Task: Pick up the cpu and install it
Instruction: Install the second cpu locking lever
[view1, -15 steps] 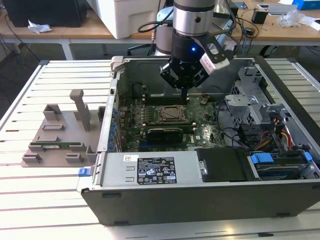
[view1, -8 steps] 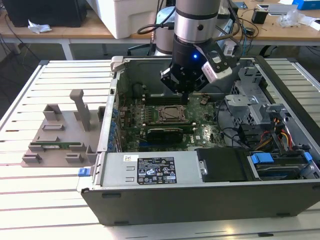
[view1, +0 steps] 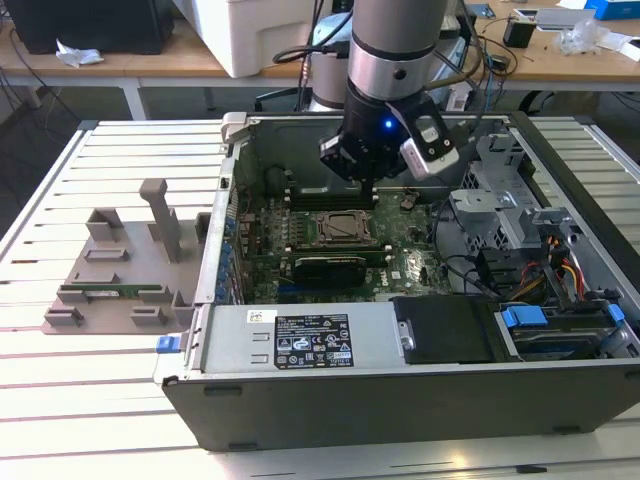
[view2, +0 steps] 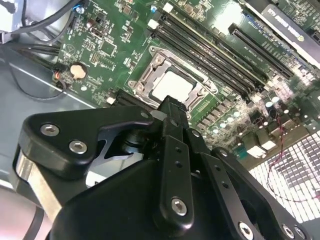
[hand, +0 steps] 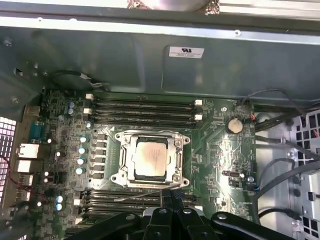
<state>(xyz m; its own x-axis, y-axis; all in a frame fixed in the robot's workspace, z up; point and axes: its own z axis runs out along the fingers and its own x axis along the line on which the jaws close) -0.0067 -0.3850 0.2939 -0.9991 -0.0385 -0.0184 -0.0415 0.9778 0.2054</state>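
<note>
Inside the open computer case (view1: 330, 400), the cpu (hand: 151, 157) sits seated in the motherboard's socket frame (hand: 151, 158) just below the gripper (view2: 169, 112), whose fingers look pressed together, empty, above the green motherboard (hand: 215, 150).

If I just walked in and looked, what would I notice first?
Probably the big open computer case on the slatted table, with its green motherboard showing inside. The robot's gripper hangs over that board, and in both wrist views the shiny square cpu sits in the socket frame in the middle of it. On the exterior view's left, a grey plastic tray with upright posts stands beside the case.
</note>
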